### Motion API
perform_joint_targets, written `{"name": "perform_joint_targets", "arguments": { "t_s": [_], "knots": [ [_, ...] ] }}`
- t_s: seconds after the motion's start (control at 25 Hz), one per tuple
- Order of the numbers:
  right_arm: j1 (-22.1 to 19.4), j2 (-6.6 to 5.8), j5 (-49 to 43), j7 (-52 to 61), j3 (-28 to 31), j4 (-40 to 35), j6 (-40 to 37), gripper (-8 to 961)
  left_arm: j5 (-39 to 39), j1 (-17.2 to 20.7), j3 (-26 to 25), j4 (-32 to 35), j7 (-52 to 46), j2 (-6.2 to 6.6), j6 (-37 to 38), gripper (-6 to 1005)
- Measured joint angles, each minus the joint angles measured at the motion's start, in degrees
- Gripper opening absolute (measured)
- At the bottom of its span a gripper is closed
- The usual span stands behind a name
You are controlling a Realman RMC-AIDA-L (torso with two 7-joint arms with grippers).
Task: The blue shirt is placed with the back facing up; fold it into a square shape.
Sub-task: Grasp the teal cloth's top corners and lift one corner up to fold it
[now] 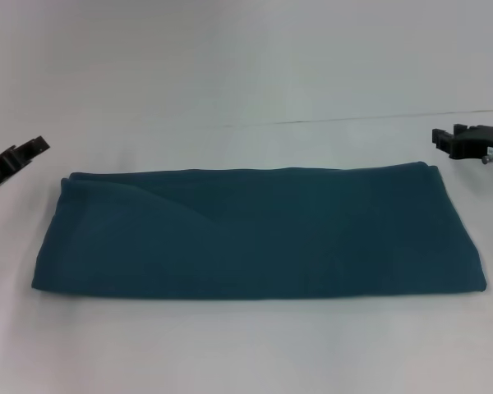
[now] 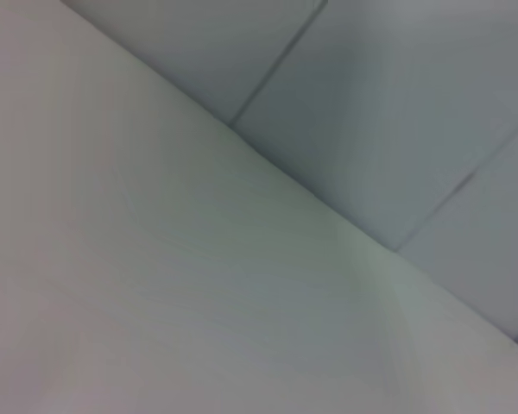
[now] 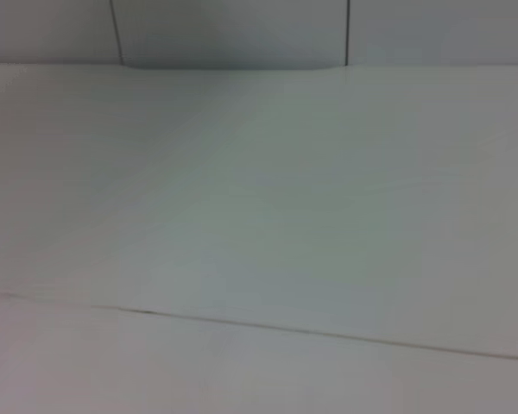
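The blue shirt point(image 1: 255, 234) lies folded into a long flat band across the white table point(image 1: 246, 74) in the head view, spanning most of its width. A diagonal fold edge shows near its left end. My left gripper point(image 1: 16, 156) sits at the far left, above and clear of the shirt's left end. At the far right edge my right gripper point(image 1: 460, 141) hangs just above the shirt's right corner without touching it. Neither holds fabric. Both wrist views show bare white table and the tiled surface beyond it.
A thin seam point(image 1: 353, 119) runs across the table behind the shirt. In the left wrist view the table's edge point(image 2: 328, 198) borders a tiled wall point(image 2: 397, 103). The right wrist view shows a seam point(image 3: 328, 335) and the far table edge.
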Motion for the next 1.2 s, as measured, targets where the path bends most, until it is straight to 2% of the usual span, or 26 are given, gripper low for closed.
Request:
{"name": "perform_joint_targets", "arguments": {
  "t_s": [0.32,0.44,0.6,0.64,0.92,1.08,1.16,1.2],
  "knots": [
    [-0.5,-1.26,0.3,4.1,0.3,-0.7,-4.7,454,-1.2,1.8,0.3,0.7,-0.3,0.46,3.7,450],
    [-1.1,-1.71,0.3,6.1,0.3,-1.4,-6.9,549,-1.4,2.2,0.2,1.1,-0.3,0.63,4.2,688],
    [-1.7,-2.43,0.1,9.2,0.0,-1.8,-8.9,743,-1.4,2.4,0.4,1.5,-0.3,0.68,4.0,808],
    [-1.8,-2.65,0.0,9.9,-0.1,-1.8,-9.4,746,-1.4,2.4,0.4,1.5,-0.2,0.68,4.0,838],
    [-3.1,-4.58,-0.2,18.2,-2.2,-1.8,-14.7,758,-0.8,2.7,1.7,1.5,-0.3,0.71,4.6,837],
    [-5.0,-6.37,-0.5,25.3,-3.9,-3.2,-22.0,758,-0.3,5.1,6.6,3.9,-2.1,0.77,7.3,836],
    [-6.4,-6.78,-0.7,28.0,-4.2,-4.9,-25.2,758,-0.2,5.7,7.6,4.8,-2.7,0.81,8.3,835],
    [-7.3,-6.84,-0.7,29.1,-4.1,-6.1,-26.8,757,-0.1,7.2,9.1,6.6,-3.8,0.81,10.6,835]
  ]
}}
